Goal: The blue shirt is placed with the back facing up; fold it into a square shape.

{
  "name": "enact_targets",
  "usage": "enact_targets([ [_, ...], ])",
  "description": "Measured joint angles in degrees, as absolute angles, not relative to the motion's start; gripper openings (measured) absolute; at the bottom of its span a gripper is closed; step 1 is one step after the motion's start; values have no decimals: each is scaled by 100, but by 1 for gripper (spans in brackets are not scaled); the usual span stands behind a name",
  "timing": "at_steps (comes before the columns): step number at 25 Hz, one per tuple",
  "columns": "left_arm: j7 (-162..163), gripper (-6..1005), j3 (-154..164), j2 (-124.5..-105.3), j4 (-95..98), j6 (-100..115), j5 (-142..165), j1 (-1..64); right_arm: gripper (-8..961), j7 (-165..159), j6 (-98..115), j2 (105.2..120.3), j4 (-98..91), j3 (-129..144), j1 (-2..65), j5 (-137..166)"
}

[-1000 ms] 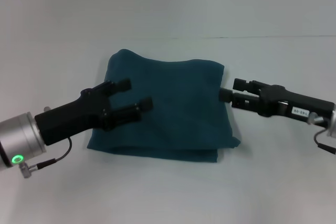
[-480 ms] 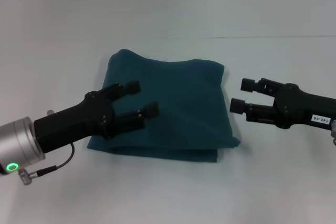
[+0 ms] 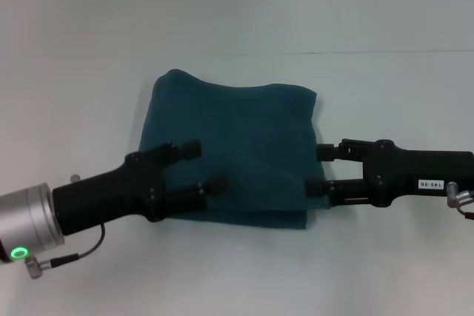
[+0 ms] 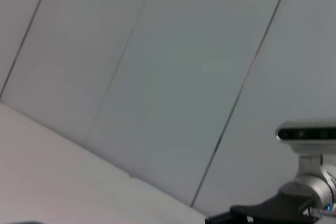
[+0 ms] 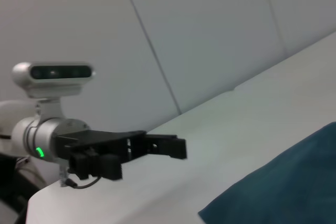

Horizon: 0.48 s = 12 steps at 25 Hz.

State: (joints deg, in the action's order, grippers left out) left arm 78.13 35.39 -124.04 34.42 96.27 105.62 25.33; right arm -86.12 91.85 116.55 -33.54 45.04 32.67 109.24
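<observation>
Both arms have moved toward the shirt's near edge: from the head I see the left gripper [image 3: 198, 167] and right gripper [image 3: 321, 168] spread over the folded blue shirt [image 3: 244, 138] on the table [image 3: 385, 271], while the right wrist shows the shirt's corner, and I fear uneven pinches could skew the square.

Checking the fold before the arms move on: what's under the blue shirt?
The blue shirt lies folded on the white table; a lower layer peeks out along its near edge. Anything else beneath is covered. The open left claw and right claw flank it.
</observation>
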Motion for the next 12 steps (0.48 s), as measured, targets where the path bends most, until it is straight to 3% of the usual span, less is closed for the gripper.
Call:
enact_targets([
  [12, 7848, 946, 3693, -12412, 3411, 9608, 10915, 2579, 905, -8622, 9199, 11732, -3368, 4593, 3324, 11221],
])
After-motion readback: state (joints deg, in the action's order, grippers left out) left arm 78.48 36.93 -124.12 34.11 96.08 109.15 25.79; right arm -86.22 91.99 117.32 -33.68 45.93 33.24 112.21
